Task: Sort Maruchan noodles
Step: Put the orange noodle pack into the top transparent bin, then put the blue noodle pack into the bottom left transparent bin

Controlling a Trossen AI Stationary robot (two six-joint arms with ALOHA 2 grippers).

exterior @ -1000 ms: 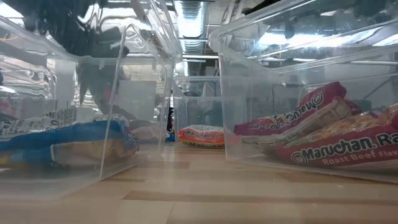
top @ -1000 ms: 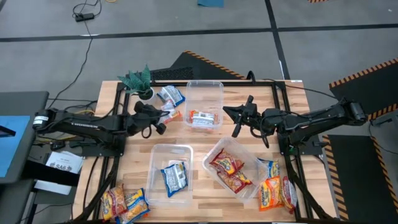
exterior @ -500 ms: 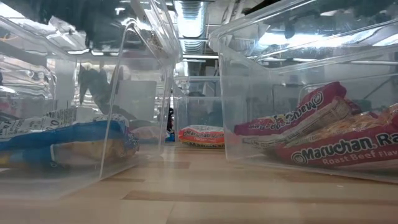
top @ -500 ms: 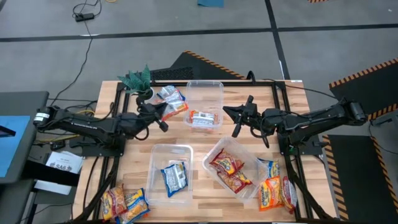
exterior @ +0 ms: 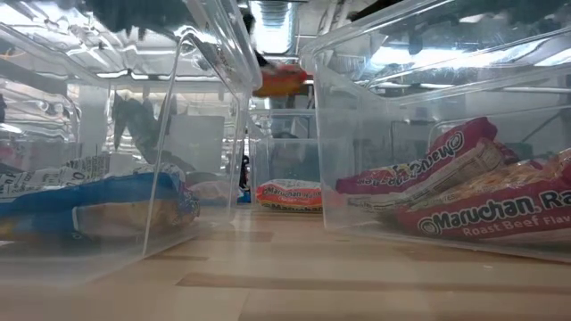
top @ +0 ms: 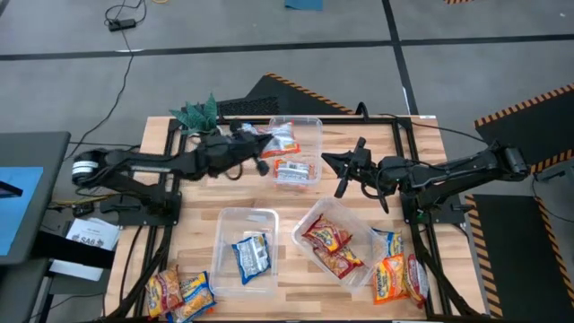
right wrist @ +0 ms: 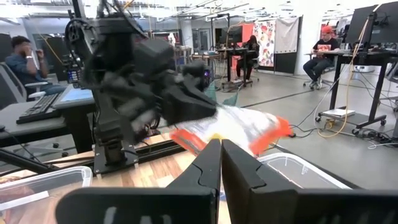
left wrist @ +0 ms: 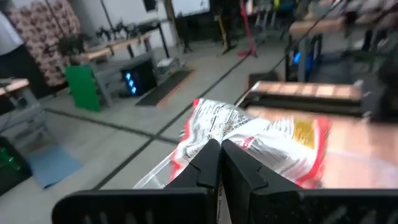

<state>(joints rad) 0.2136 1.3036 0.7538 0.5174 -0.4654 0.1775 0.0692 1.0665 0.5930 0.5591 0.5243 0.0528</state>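
An orange-and-white Maruchan noodle packet (top: 283, 142) hangs in the air over the left rim of the far clear bin (top: 309, 126), with my left gripper (top: 266, 148) shut on it. The low view shows the packet (exterior: 281, 82) high above the table. A second orange packet (top: 291, 170) lies flat in that bin. Right of the bin, my right gripper (top: 328, 161) is shut with nothing between its fingers, pointing at the held packet (right wrist: 233, 127). My left gripper pinches an edge of the packet's wrapper (left wrist: 214, 138) between its two fingers. The fingers lie level and come from the table's left. The packet sticks out beyond the fingertips toward the right, lifted clear of table and bin.
A blue packet (top: 253, 254) lies in the near left bin (top: 224, 220), and red packets (top: 332, 247) in the near right bin (top: 309, 220). Loose packets lie at the near left corner (top: 179, 292) and near right corner (top: 395, 274). A green plant (top: 199, 115) stands at the far left.
My left gripper has lifted the orange packet off the table beside the plant. It has carried the packet up and toward the table's right and far edges, to above the far bin's left rim. My right gripper has kept still.
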